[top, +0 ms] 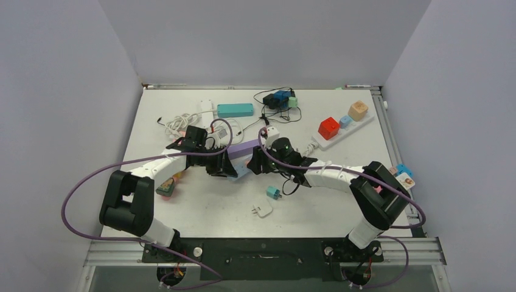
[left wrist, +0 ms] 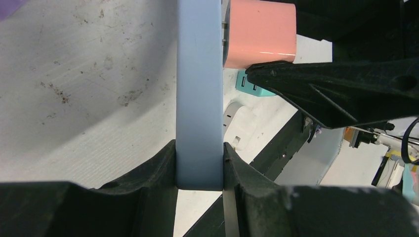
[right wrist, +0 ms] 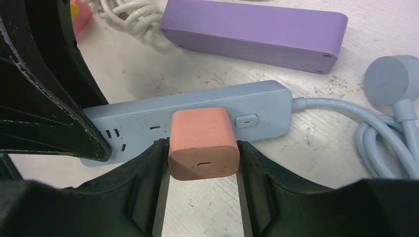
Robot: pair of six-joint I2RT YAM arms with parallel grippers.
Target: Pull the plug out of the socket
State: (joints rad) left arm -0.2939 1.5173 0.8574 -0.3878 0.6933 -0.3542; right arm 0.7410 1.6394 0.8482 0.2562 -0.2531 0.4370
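The socket is a slim light-blue power strip [right wrist: 197,111], seen small between the two grippers in the top view [top: 241,168]; its coiled cord [right wrist: 385,133] trails to the right. A salmon-pink plug [right wrist: 202,143] stands in its face. My right gripper [right wrist: 203,158] is shut on the plug's two sides. My left gripper [left wrist: 199,163] is shut on the strip's end [left wrist: 197,98]. In the left wrist view the plug [left wrist: 259,32] sits against the strip with a thin gap where the prongs show. In the top view the left gripper [top: 224,165] and right gripper [top: 257,163] face each other.
A lilac strip [right wrist: 257,34] lies just behind the socket. A teal strip [top: 235,110], a white cord [top: 182,123] and dark adapters [top: 277,99] lie at the back. A white strip with coloured cubes [top: 341,131] is at the right. A teal plug [top: 273,193] and a white plug [top: 262,210] lie nearer.
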